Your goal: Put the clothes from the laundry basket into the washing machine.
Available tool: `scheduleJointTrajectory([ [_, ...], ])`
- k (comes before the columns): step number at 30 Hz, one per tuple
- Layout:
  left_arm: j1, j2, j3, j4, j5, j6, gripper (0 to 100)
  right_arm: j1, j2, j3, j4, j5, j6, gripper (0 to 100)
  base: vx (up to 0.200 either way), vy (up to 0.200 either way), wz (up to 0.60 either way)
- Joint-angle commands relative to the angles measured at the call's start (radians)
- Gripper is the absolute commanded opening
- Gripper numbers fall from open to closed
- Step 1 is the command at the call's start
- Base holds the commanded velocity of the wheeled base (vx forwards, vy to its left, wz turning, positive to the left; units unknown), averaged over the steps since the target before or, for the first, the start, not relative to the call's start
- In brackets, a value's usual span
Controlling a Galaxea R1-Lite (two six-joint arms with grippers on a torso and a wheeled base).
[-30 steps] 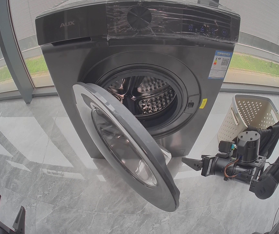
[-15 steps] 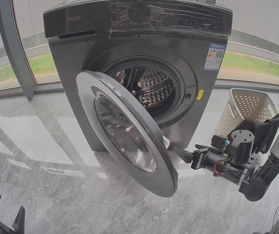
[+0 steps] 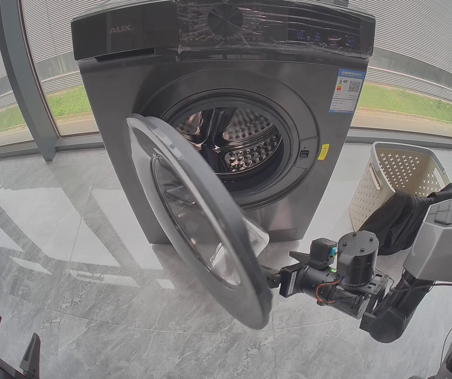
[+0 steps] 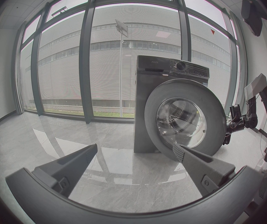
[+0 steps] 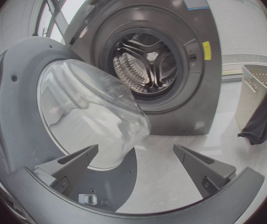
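The grey washing machine (image 3: 226, 80) stands with its round door (image 3: 199, 222) swung out and the steel drum (image 3: 231, 143) showing bare. My right gripper (image 3: 269, 279) is open at the door's lower free edge. From the wrist it (image 5: 135, 150) faces the door's inner side (image 5: 18, 109) and glass bowl (image 5: 90, 109), one finger (image 5: 74, 161) just in front of the door. A cream laundry basket (image 3: 399, 175) stands right of the machine with dark clothes (image 3: 399, 219) draped over its rim. My left gripper (image 3: 10, 343) is open and low at the near left, holding nothing.
Glossy grey marble floor (image 3: 78, 248) spreads left of the machine and in front of it. Tall windows and dark frame posts (image 3: 15, 64) stand behind. The basket (image 5: 254, 91) and hanging dark cloth (image 5: 264, 119) sit close to the machine's right side.
My right gripper has moved left and down to the door's free edge, and the door has swung wider. The head view shifted slightly at first. The left gripper has stayed put.
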Motion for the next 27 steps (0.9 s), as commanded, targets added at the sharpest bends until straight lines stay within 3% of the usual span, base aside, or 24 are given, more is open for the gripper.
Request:
scheduleJointTrajectory([
  [1,0.000,-0.015,0.018,0.000,0.001,0.000,100,0.035,0.004,0.029,-0.027,0.001,0.002,100,0.000,0.000,0.00],
  [9,0.000,-0.017,0.018,0.000,0.001,0.000,100,0.018,-0.007,0.000,-0.019,0.002,-0.001,100,0.000,0.000,0.00],
  [14,0.000,-0.015,0.018,0.000,0.001,0.000,100,-0.007,0.005,-0.063,-0.007,0.012,-0.005,100,-0.200,0.000,0.00],
  [19,0.000,-0.017,0.018,0.000,0.001,0.000,100,-0.011,0.061,-0.194,0.076,0.051,-0.005,100,-0.040,0.000,0.00],
  [27,0.000,-0.015,0.018,0.000,0.001,0.001,100,0.007,0.153,-0.321,0.128,0.064,-0.005,100,0.000,0.000,0.00],
])
